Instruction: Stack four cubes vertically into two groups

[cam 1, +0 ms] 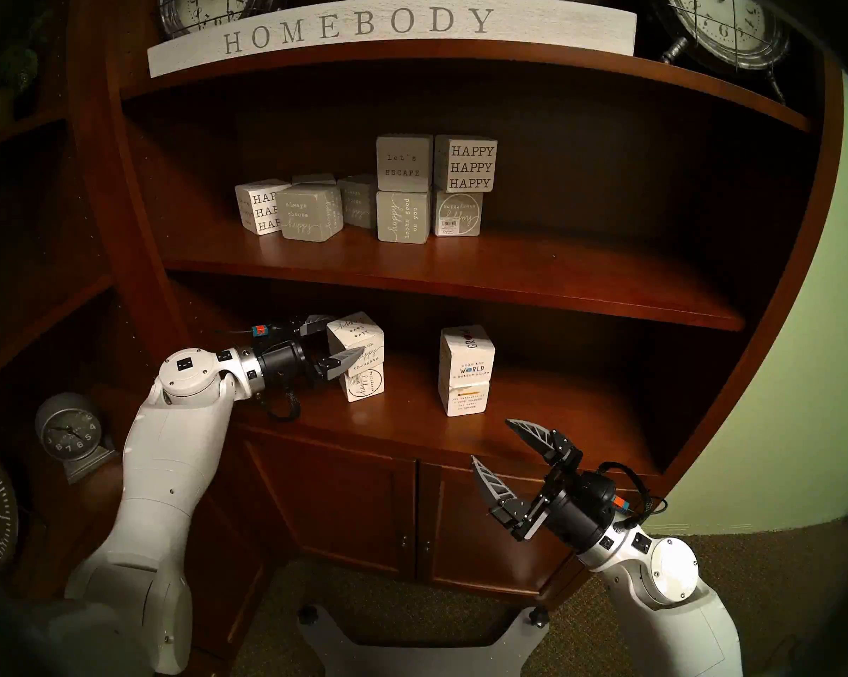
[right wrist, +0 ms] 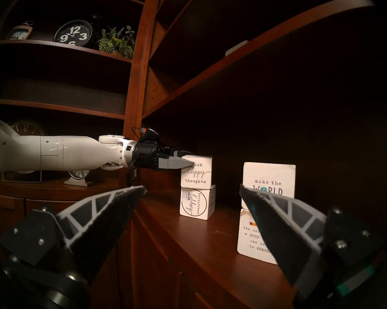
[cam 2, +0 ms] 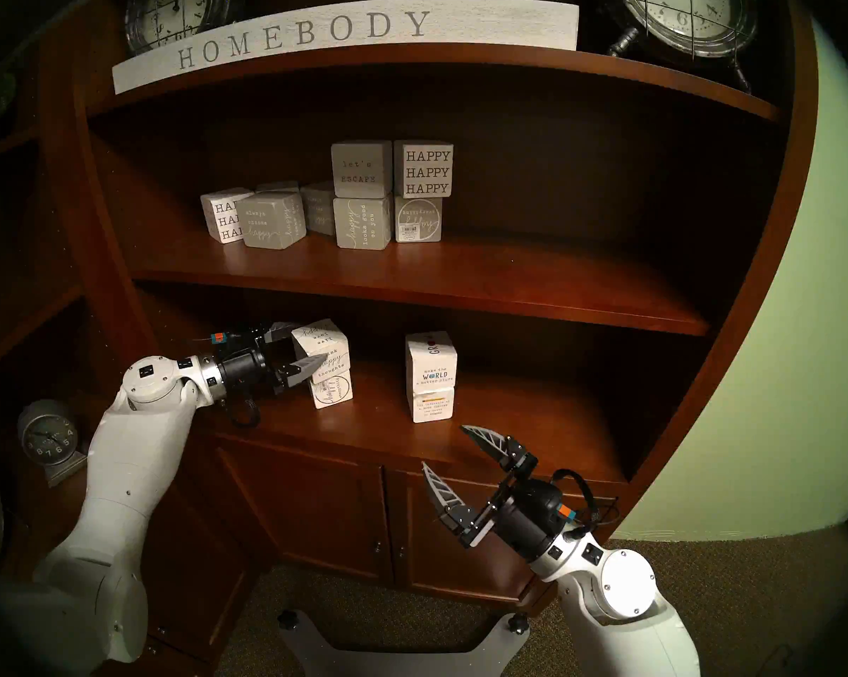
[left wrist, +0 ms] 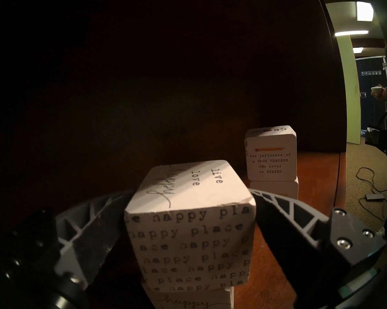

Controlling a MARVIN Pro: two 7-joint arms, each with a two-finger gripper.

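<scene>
Dark brown shelf (cam 1: 412, 432) holds two finished piles; the happy cubes (cam 1: 358, 356) stand left, the GROW cubes (cam 1: 467, 370) right; only backing away looks left; left claw (cam 1: 336, 341) sits loosely spread around the top happy cube; right claw (cam 1: 505, 458) hangs open, near; blocks look hard, square, smooth-painted.
</scene>
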